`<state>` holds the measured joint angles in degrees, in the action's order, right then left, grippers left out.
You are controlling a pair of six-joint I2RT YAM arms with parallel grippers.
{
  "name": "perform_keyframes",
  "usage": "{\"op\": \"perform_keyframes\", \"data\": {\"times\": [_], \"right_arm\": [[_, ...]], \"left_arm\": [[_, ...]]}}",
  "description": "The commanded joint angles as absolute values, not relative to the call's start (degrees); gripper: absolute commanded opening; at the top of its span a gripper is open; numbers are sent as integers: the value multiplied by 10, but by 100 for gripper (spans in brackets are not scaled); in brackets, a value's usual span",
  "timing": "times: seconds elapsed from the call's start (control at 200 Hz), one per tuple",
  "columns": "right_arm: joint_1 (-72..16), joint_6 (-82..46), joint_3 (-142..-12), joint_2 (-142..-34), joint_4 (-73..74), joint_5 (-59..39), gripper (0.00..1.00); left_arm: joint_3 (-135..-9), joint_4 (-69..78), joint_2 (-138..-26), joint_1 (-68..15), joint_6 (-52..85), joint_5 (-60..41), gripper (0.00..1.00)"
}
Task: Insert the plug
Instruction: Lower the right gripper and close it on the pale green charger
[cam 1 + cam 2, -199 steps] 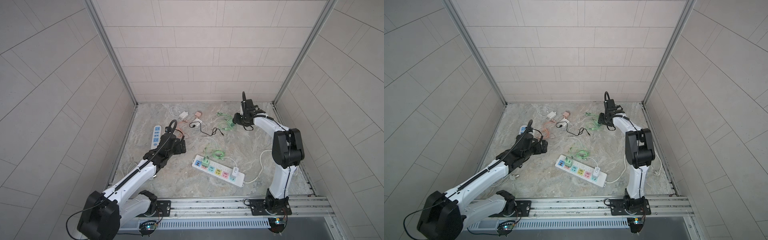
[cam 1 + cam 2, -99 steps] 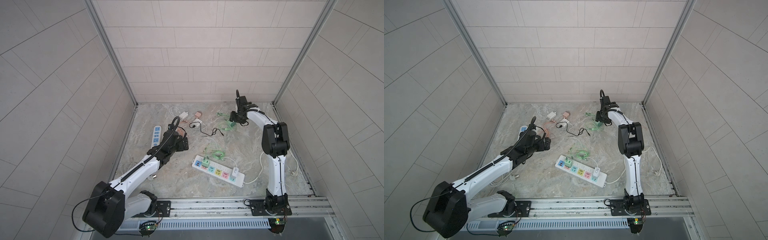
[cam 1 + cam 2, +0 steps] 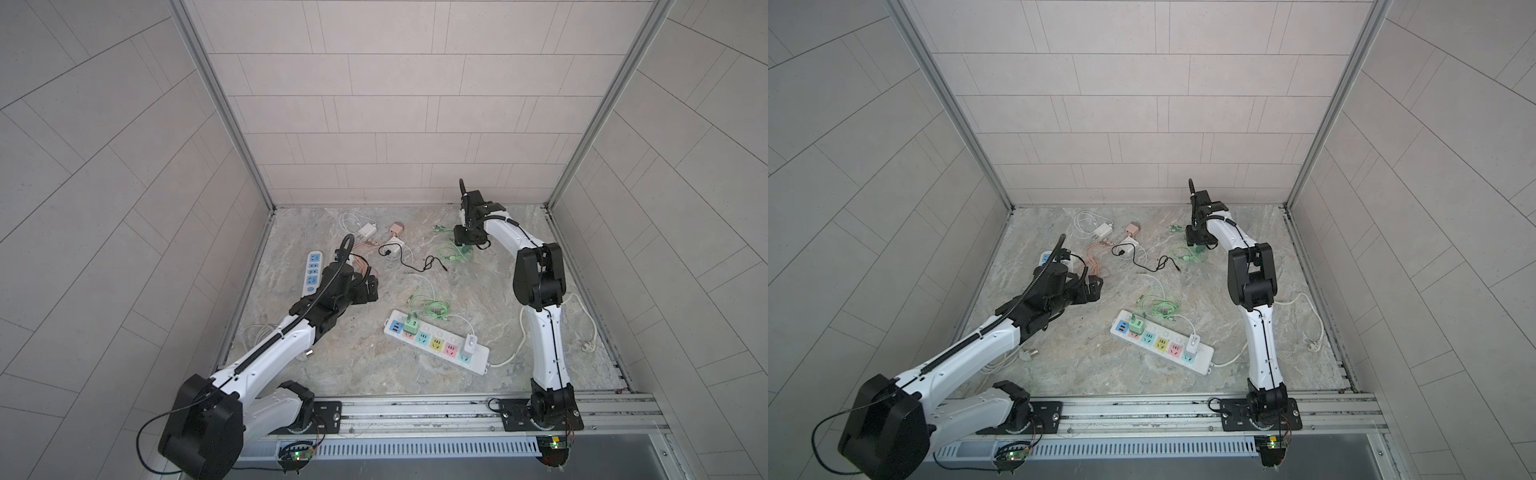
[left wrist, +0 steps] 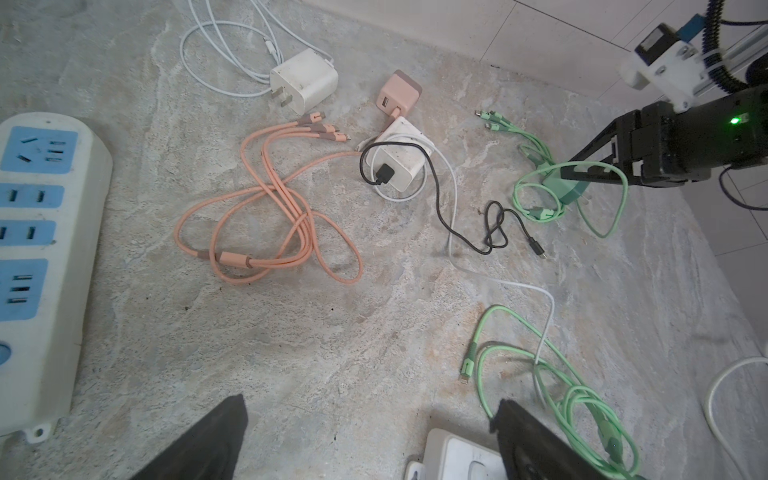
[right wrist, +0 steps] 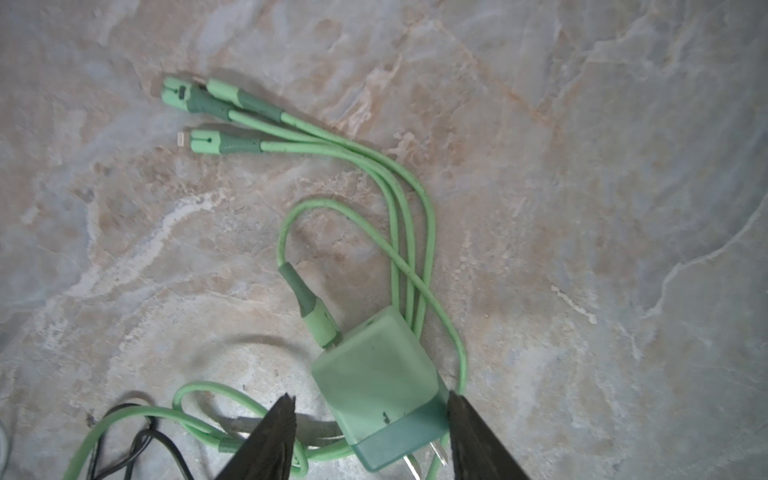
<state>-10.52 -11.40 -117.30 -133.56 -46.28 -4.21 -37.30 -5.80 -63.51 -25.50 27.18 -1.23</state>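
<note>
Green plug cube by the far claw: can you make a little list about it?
plug: pale green square plastic charger, lying on marble-patterned tabletop
right gripper: open, jaws straddling the charger, not closed
left gripper: open wide, empty
target: long white power strip with coloured sockets, some free
plugged in: not yet

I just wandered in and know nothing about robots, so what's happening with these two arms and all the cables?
The right gripper is down over a green charger lying on the stone surface, open jaws either side of it, not yet closed. The left gripper hangs open and empty above the surface. The multicoloured power strip, where a plug would go, already holds a green plug and a white plug.
</note>
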Motion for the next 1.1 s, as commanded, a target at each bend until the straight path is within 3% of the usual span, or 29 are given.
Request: {"op": "perform_keyframes", "data": {"times": [0.0, 0.52, 0.721, 0.891, 1.096], "right_arm": [[-113, -76, -1201, -1360, -510, 0, 58], [-118, -71, -1244, -1399, -550, 45, 52], [-118, -78, -1245, -1397, -550, 35, 39], [-117, -88, -1239, -1385, -550, 30, 15], [-116, -102, -1186, -1312, -511, -7, 10]], "left_arm": [[-360, -47, -615, -251, 279, -30, 100], [-345, -40, -594, -252, 287, -52, 100], [-343, -48, -588, -252, 286, -52, 100], [-342, -54, -580, -251, 285, -53, 100], [-347, -74, -562, -252, 284, -58, 100]]}}
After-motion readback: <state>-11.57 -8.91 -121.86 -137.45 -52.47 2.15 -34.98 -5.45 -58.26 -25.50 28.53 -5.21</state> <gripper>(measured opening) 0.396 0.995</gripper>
